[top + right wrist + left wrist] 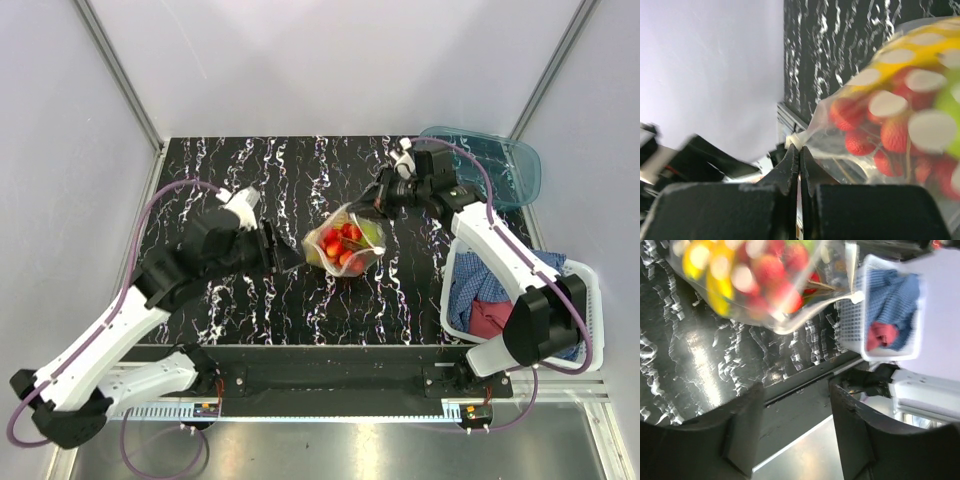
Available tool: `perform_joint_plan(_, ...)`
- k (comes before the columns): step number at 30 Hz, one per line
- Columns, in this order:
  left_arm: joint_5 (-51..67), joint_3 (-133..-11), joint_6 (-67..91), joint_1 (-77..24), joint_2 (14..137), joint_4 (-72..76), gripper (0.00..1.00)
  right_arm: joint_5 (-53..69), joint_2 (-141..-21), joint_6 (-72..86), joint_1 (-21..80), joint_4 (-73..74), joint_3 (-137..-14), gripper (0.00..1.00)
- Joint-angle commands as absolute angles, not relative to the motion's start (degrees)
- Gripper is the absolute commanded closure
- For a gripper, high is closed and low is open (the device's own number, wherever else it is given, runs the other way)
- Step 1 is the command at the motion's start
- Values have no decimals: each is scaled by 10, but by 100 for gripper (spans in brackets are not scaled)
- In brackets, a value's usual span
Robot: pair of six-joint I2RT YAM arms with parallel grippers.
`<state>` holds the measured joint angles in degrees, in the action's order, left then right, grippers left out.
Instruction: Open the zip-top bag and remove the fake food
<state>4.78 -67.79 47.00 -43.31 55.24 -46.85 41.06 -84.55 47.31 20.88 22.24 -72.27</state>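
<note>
The clear dotted zip-top bag (345,240) hangs in the air above mid-table, holding the fake food: a red berry cluster (343,243), a yellow banana (705,265) and a green fruit (370,232). My right gripper (377,205) is shut on the bag's top edge at its far right corner. In the right wrist view the jaws (799,150) pinch the white zip strip, with the berries (860,140) just beyond. My left gripper (293,258) is open just left of the bag. In the left wrist view (795,405) nothing lies between its fingers, and the bag (765,285) is beyond the tips.
A white slatted basket (575,275) with blue and red cloths (480,290) stands at the right edge; it also shows in the left wrist view (865,330). A teal translucent tray (500,160) lies at the back right. Grey walls enclose the black marbled table.
</note>
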Motion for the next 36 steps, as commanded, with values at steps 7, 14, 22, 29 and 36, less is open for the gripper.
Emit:
perform_joint_plan(7,90,-497,555,-436,522,-230,39,353,-885,586,247,169,-847,100)
perform_joint_plan(14,55,-523,580,-360,559,-246,45,388,-886,582,248,135,-817,100)
perform_joint_plan(22,52,-530,557,-262,507,-290,39,410,-860,570,247,114,-776,100)
perform_joint_plan(29,155,-540,570,-274,623,-237,59,404,-847,577,248,108,-756,100)
perform_joint_plan(36,128,-505,596,-308,641,-208,46,421,-850,570,248,108,-761,100)
